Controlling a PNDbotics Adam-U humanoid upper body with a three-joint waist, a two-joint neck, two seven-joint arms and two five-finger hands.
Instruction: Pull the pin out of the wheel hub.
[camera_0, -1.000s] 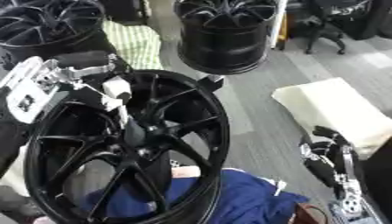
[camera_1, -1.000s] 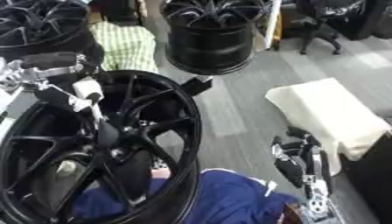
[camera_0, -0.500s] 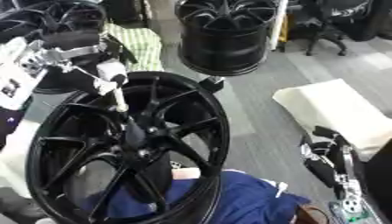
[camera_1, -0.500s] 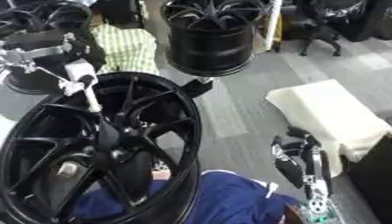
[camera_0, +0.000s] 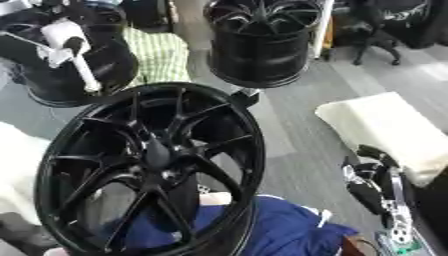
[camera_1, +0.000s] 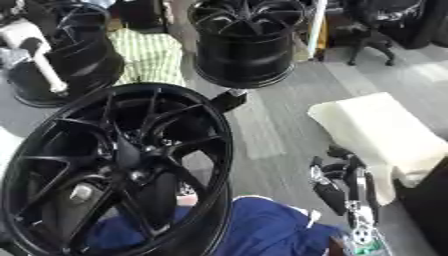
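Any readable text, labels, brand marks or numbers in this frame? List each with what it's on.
None readable.
Wheel hub: plain black spokes and rim, no visible lettering.
White pin in the left hand: unmarked.
Right hand: a green patch near the wrist, too blurred to read.

No text, label, brand or number can be read anywhere: the black wheel hub (camera_0: 153, 167) bears no legible marking, nor does the white pin (camera_0: 77, 57).
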